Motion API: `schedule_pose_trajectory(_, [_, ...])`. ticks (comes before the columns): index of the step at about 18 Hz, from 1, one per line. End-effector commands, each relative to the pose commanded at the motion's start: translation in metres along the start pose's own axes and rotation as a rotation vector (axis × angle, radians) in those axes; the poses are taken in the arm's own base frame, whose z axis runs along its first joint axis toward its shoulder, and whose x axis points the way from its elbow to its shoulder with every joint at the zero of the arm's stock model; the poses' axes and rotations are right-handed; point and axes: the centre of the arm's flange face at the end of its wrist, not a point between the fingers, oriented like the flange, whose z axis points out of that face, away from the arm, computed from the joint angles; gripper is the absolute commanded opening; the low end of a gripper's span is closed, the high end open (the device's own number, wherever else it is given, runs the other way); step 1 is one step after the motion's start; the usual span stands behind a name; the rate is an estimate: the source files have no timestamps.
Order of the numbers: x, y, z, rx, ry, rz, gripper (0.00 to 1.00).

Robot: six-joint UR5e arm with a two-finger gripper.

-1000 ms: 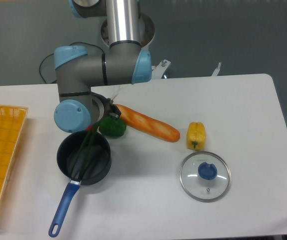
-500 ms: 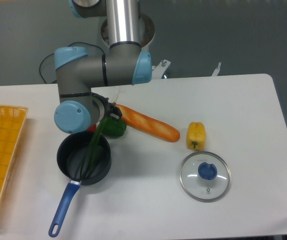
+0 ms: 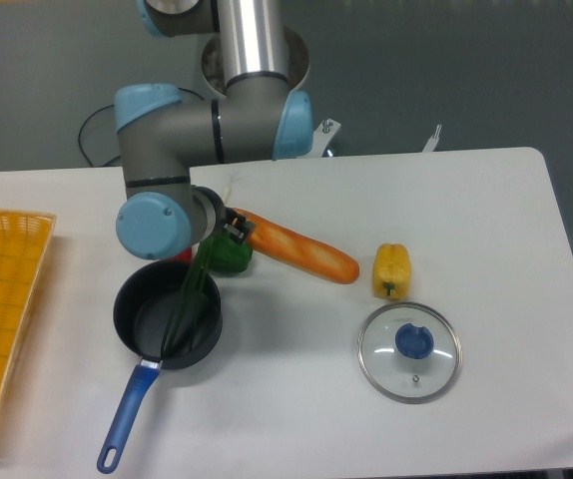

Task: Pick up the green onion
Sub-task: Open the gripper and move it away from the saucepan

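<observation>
The arm has shifted a little up and to the right over the last second, but the green onion [image 3: 191,299] has stayed behind: its thin dark stalks, which a second ago lay lower and more spread inside the black pot [image 3: 168,317], now lean in a tighter, steeper bundle slanting up out of the pot's right side. To me that looks like the pincer is opening and holds nothing, and the lower ends of the stalks are still down inside the pot.

The pincer [image 3: 223,232] is mostly hidden behind the arm's grey and blue wrist, just above the pot's right rim, so I cannot tell how wide its fingers stand. The stalks run straight up to it, and a pale whitish tip sticks out above the wrist, but I judge it is not holding the onion. The green pepper [image 3: 229,255] sits just beside the pot, right under the pincer, touching the bread.
</observation>
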Motion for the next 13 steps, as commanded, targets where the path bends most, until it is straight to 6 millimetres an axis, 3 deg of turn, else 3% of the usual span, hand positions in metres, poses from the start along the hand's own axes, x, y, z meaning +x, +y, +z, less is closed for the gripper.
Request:
schedule_pose_trajectory(6, [-0.041,0.001,-0.047,0.333,-0.190,-0.038,1.00])
schedule_pose_trajectory(13, [-0.075,0.014,-0.056,0.417,-0.234,-0.063,1.00])
